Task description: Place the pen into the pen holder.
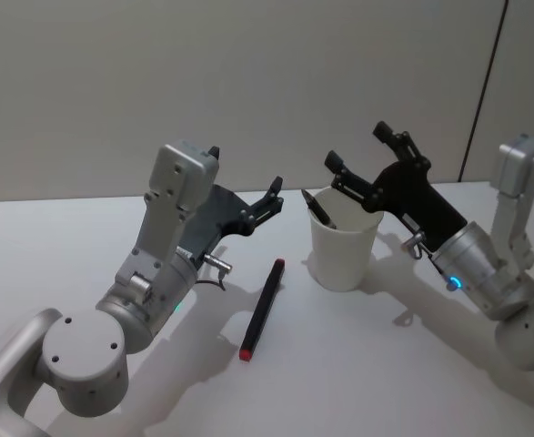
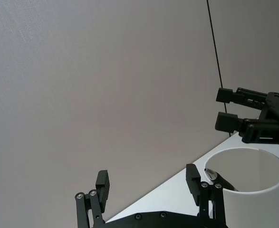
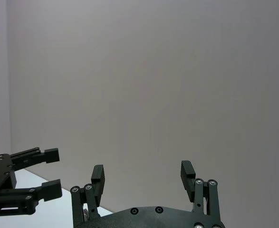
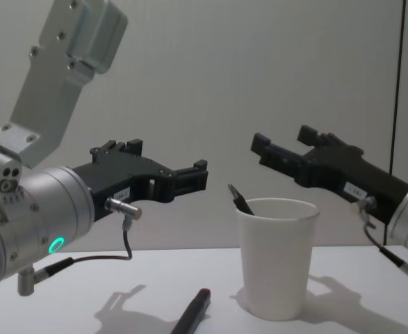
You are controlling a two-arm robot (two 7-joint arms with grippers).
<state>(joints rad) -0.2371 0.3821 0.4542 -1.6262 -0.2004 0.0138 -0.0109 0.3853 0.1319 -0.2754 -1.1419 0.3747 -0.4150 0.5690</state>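
You are keeping both claws raised off the table [image 1: 385, 382], probably to leave room around the cup. The left gripper [image 1: 246, 173], at the cup's 10 o'clock, is gaping wide and gripping nothing. The right gripper [image 1: 357, 147], at its 2 o'clock, is spread just as far and is also empty. The pen holder [image 1: 342, 250] is standing upright between them. The pen [image 1: 262, 309] is lying flat at the holder's 8 o'clock, its long axis running from 1 to 7 o'clock. A second pen [image 1: 319, 208] is leaning inside the holder, its tip pointing toward 11 o'clock.
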